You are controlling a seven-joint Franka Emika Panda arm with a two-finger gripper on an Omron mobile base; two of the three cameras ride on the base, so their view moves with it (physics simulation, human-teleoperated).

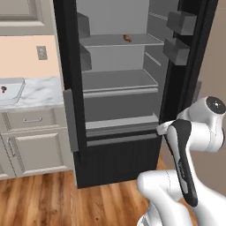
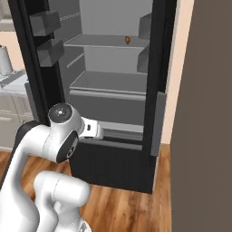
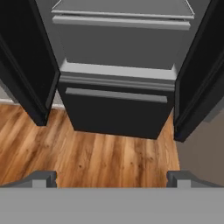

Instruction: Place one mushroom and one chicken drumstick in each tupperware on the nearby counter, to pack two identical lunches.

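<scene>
A small orange-brown piece of food, which looks like a chicken drumstick (image 1: 127,38) (image 2: 128,40), lies on the upper shelf of the open black fridge (image 1: 119,88). At the far left a light grey tupperware (image 1: 13,92) rests on the marble counter (image 1: 42,90), and a tiny reddish-brown mushroom (image 1: 3,89) sits inside it. My gripper (image 3: 111,179) is open, its fingertips (image 3: 43,178) far apart with nothing between them. It hangs low in front of the fridge, pointing at the bottom drawer (image 3: 116,109) and the wooden floor.
Both fridge doors (image 3: 26,65) (image 3: 199,74) stand open on either side of the hand, with door bins (image 1: 181,22) on them. A tall grey cylinder (image 2: 4,59) stands on the counter to the left. Cabinets and drawers (image 1: 33,141) are under the counter, and a brown wall (image 2: 208,113) is on the right.
</scene>
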